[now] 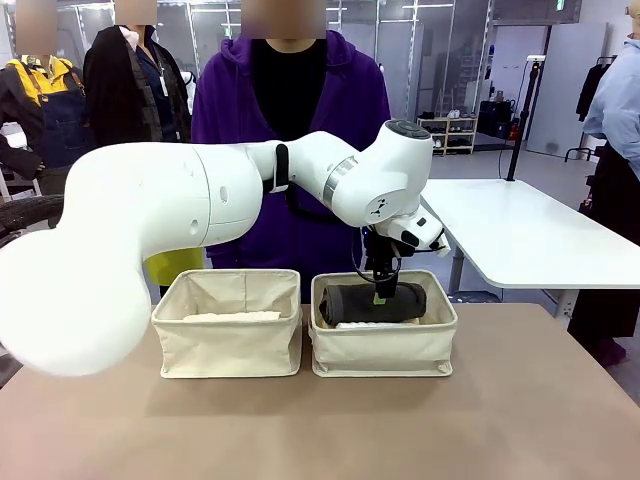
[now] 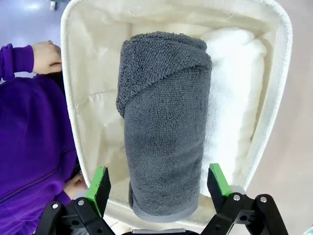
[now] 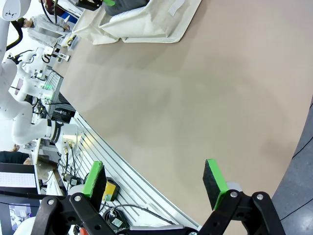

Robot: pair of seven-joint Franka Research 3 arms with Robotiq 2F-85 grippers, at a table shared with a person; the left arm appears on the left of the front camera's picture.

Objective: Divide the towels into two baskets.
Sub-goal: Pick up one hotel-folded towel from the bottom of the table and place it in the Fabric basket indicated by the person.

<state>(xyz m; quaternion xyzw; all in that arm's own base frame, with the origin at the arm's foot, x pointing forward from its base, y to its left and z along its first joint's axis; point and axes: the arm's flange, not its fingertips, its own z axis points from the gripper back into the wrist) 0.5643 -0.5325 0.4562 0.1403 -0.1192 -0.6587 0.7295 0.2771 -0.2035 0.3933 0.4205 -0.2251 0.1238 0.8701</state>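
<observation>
The dark grey towel [image 1: 372, 300] [image 2: 164, 122] lies along the right basket [image 1: 380, 352] [image 2: 68, 98], resting partly on a white towel [image 2: 234, 98]. My left gripper [image 1: 380, 296] [image 2: 159, 183] hangs over that basket, open, its green pads on either side of the grey towel's near end with small gaps. The left basket [image 1: 228, 345] holds a pale towel [image 1: 236, 316], barely above the rim; its colour is hard to tell. My right gripper [image 3: 156, 178] is open over the bare table with nothing between its fingers, and a basket [image 3: 142, 24] lies far off.
A person in a purple hoodie [image 1: 290, 100] stands right behind the baskets, one hand [image 2: 46, 56] near the right basket's rim. The brown table [image 1: 320, 430] stretches in front of the baskets. A white table [image 1: 520, 230] stands at the back right.
</observation>
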